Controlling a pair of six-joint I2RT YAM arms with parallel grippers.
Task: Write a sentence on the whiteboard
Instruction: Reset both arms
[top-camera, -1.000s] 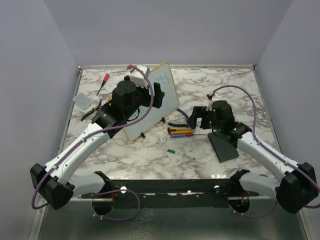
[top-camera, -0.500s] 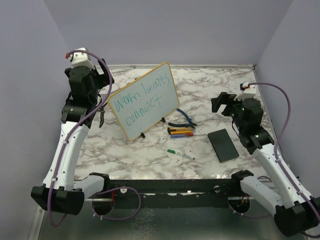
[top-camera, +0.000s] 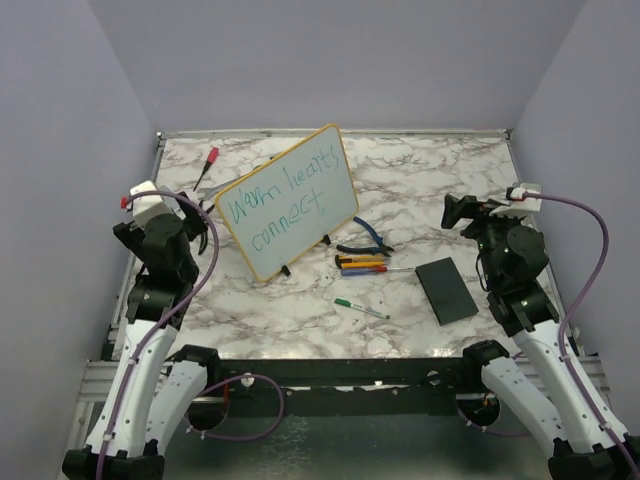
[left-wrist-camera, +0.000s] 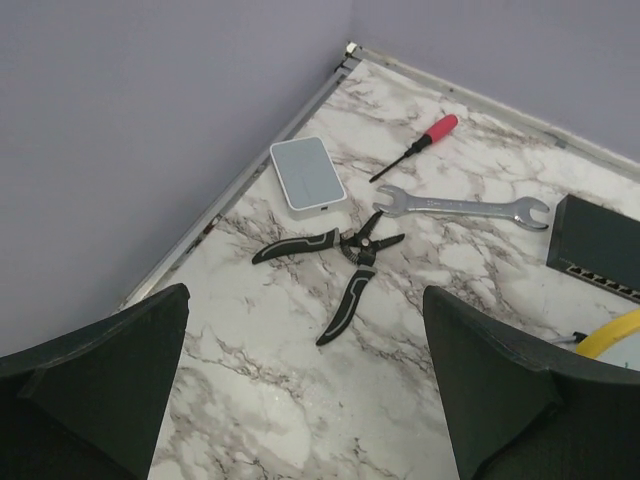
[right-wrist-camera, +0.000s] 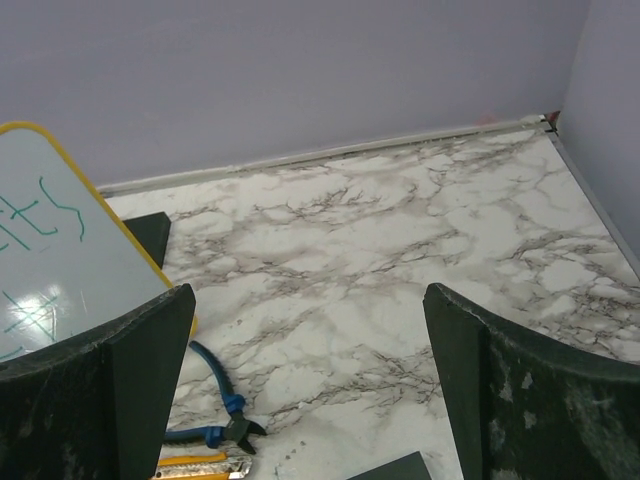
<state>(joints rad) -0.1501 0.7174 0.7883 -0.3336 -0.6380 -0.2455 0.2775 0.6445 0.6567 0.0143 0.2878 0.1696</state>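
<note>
The whiteboard (top-camera: 331, 213) with its yellow-orange frame stands tilted at the table's middle back. The sentence (top-camera: 278, 206) in teal-green reads "Warm hearts connect" in two lines. Part of the whiteboard (right-wrist-camera: 70, 262) and some of the sentence's strokes (right-wrist-camera: 45, 215) show at the left of the right wrist view. Its yellow corner (left-wrist-camera: 616, 334) shows in the left wrist view. My left gripper (top-camera: 198, 222) is open and empty, left of the board and apart from it. My right gripper (top-camera: 461, 212) is open and empty, well to the board's right. A green marker (top-camera: 360, 308) lies on the table in front of the board.
Utility knives, a screwdriver and blue pliers (top-camera: 362, 240) lie by the board's foot. A black pad (top-camera: 446, 289) lies at the right. At the back left lie a red screwdriver (left-wrist-camera: 415, 145), a wrench (left-wrist-camera: 460, 207), a grey box (left-wrist-camera: 307, 173) and black cutters (left-wrist-camera: 340, 262).
Both arms have drawn back from the board toward the near sides. The left arm no longer covers the board, and the whole sentence shows. The black pad lies flat on the table.
</note>
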